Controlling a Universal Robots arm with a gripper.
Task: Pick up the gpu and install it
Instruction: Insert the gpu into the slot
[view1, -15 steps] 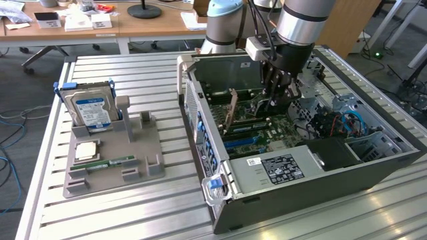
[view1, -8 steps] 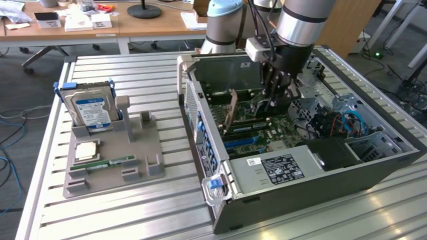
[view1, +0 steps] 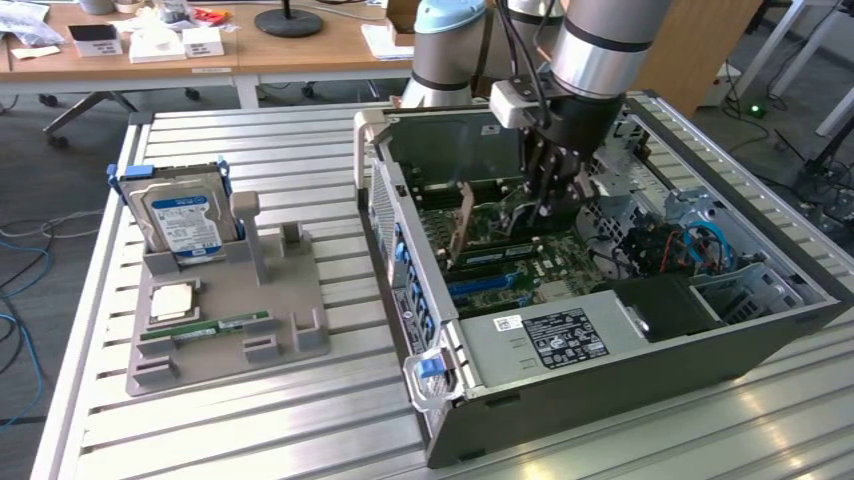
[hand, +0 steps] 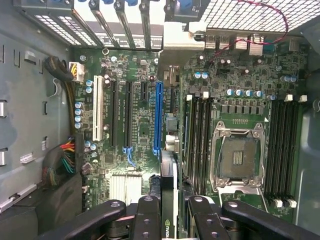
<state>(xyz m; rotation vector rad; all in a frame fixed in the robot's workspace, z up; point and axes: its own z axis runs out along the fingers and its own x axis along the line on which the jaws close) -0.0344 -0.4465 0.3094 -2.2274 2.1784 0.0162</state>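
The gpu (hand: 167, 175) shows edge-on in the wrist view as a thin black card with a green logo near the fingers. My gripper (hand: 167, 212) is shut on it, one black finger (hand: 146, 215) on each side. The card hangs over the motherboard (hand: 140, 130), just beside the long blue slot (hand: 158, 117) and parallel to it. In the exterior view the gripper (view1: 554, 205) reaches down into the open computer case (view1: 441, 300), above the motherboard's middle.
A grey holder (view1: 227, 300) at the exterior view's left carries a blue-labelled hard drive (view1: 187, 215), a processor chip (view1: 174, 300) and a RAM stick (view1: 220, 325). Inside the case are the power supply (view1: 561, 335), blue cables (view1: 701, 245), the CPU socket (hand: 237, 157) and memory slots (hand: 197, 135).
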